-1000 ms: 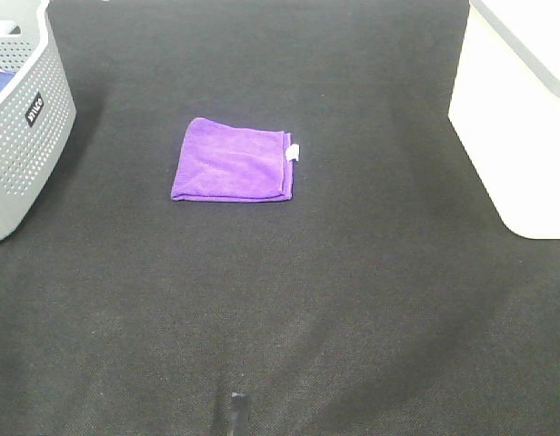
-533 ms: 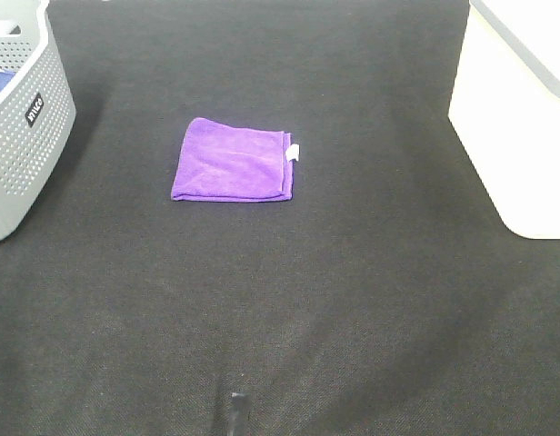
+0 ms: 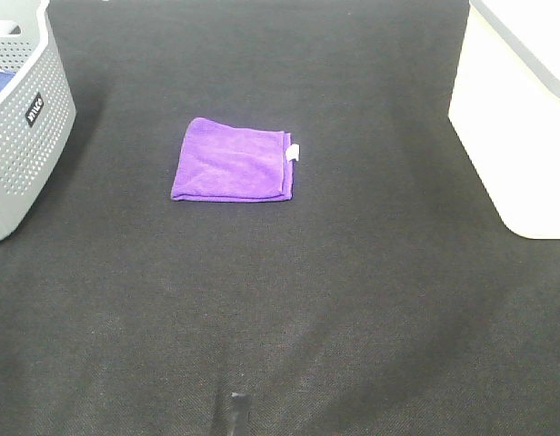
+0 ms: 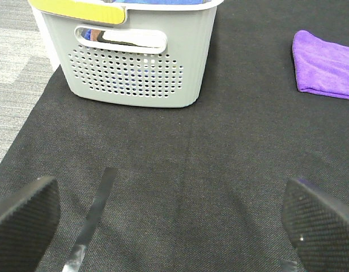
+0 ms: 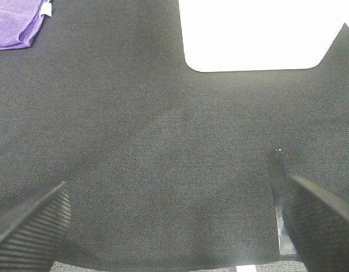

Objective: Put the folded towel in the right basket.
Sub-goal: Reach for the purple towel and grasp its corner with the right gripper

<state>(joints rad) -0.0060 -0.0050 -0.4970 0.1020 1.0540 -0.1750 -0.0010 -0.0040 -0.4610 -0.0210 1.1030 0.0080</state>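
Note:
A folded purple towel [image 3: 232,162] lies flat on the black mat, left of centre; it also shows in the left wrist view [image 4: 326,65] and as a corner in the right wrist view [image 5: 17,20]. The right basket [image 3: 521,109] is white and stands at the right edge; it also shows in the right wrist view [image 5: 256,31]. Neither gripper shows in the exterior high view. My left gripper [image 4: 169,226] is open over bare mat, well short of the towel. My right gripper [image 5: 174,226] is open over bare mat, near the white basket.
A grey perforated basket [image 3: 21,118] stands at the left edge, with blue cloth inside; it also shows in the left wrist view [image 4: 129,56]. A grey floor strip [image 4: 16,68] lies beyond the mat's left edge. A small dark object [image 3: 235,413] sits at the front edge.

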